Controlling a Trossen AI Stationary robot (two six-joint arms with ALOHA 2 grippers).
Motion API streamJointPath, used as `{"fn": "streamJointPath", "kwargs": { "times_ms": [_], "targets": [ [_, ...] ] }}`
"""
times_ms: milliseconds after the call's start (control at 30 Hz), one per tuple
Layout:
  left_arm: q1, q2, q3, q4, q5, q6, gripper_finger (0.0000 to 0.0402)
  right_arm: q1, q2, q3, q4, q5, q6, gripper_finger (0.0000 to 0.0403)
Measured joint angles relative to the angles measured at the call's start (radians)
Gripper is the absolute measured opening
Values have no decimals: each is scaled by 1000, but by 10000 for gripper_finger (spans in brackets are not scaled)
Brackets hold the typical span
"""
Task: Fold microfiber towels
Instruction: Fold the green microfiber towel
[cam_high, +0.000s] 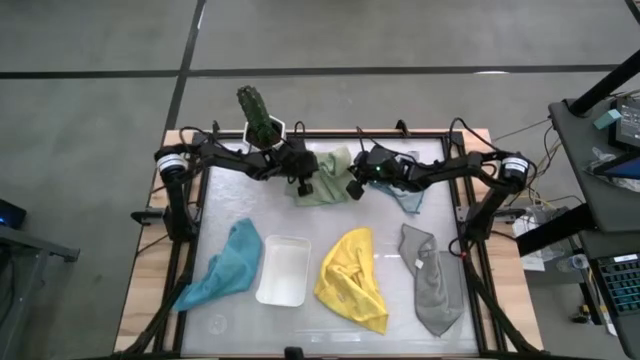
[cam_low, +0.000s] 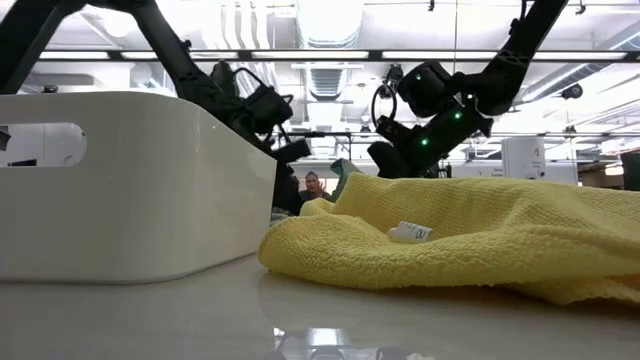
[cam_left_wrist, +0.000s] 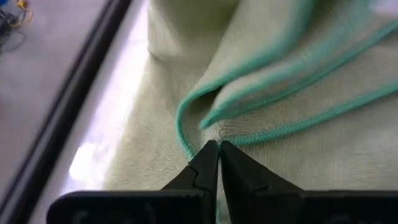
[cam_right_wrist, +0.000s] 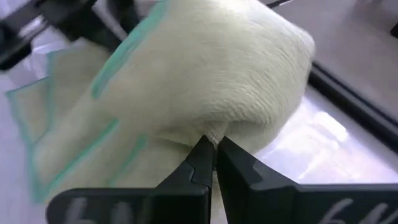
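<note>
Near edge of table (cam_high: 200, 335): teal towel (cam_high: 225, 265), white tray (cam_high: 283, 270), yellow towel (cam_high: 352, 280), grey towel (cam_high: 432, 285). Far side: pale green towel (cam_high: 325, 178), left hand (cam_high: 303, 183) and right hand (cam_high: 354, 186) both pinched tight on its folds. Light blue towel (cam_high: 410, 198) under right arm.

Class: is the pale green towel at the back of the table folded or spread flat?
Partly folded: the green towel lies bunched, its teal-edged layers overlapping in the left wrist view.
</note>
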Motion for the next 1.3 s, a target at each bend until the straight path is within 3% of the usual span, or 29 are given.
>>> {"fn": "streamJointPath", "kwargs": {
  "times_ms": [167,500,933,1300],
  "targets": [
    [-20,-96,-4,-104,3,46,1,30,-34,0,-103,-21,76,9],
    [-105,-232,-31,-385,130,149,0,34,-84,0,-252,-130,270,10],
    [-125,-234,-87,-359,137,41,0,-82,-83,9,-283,-136,334,97],
    [-120,-231,-90,-274,117,-7,0,-114,-84,42,-324,-342,321,151]
  ]
}}
